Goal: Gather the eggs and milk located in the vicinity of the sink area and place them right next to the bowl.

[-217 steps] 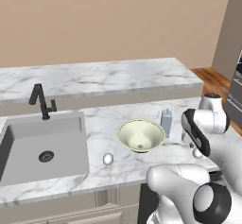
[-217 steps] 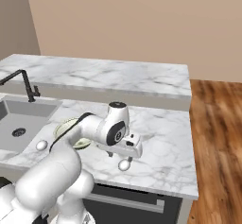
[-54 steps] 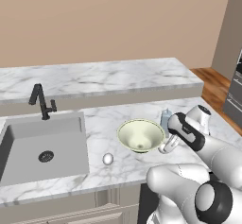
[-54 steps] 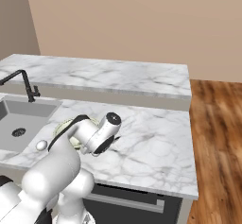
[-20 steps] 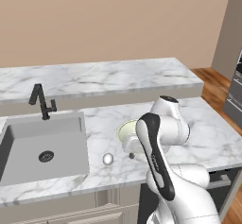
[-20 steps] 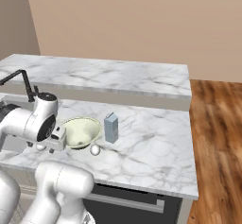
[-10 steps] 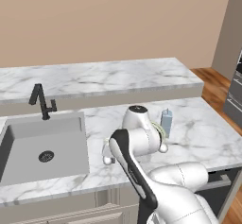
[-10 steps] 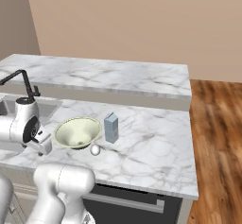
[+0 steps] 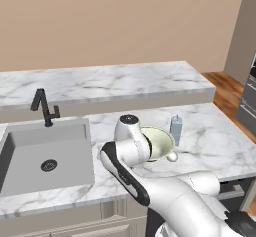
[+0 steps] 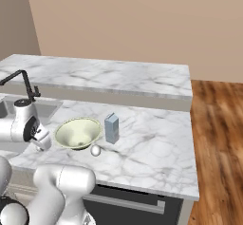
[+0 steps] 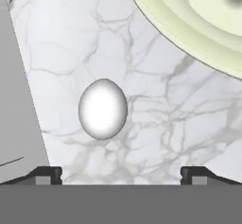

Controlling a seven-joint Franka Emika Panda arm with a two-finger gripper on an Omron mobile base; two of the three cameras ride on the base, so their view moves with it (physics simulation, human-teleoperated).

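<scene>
White-grey veined marble forms the counter (image 10: 156,148), polished and flat, with a raised marble ledge (image 9: 100,81) behind it. The bowl (image 10: 78,133) serves as the landmark: a wide, shallow cone, pale cream-green inside with a lighter rim, resting on the counter.

Milk carton (image 10: 111,128): a small upright pale blue-grey block with a narrower top, standing just beside the bowl on the side away from the sink. No lettering is legible on it.

First egg (image 10: 96,150): a small glossy oval lying on the marble just beside the bowl, at its front edge toward the base.

Second egg (image 11: 102,108): a smooth white-grey oval lying on the marble between the bowl's rim (image 11: 189,29) and the sink edge (image 11: 19,109), apart from both. In the hand view it lies just ahead of the finger tips (image 11: 47,175), left of centre between them and touching neither.

Gripper (image 10: 42,142): the finger tips stand wide apart with nothing between them, on the sink side of the bowl, low over the counter.

Sink (image 9: 47,153): a large rectangular grey basin with a round dark drain (image 9: 48,165) and a black angular faucet (image 9: 44,107) at its rear edge, set into the counter on the far side of the gripper from the bowl.

In the left base view the white arm (image 9: 132,146) covers the near left part of the bowl.
</scene>
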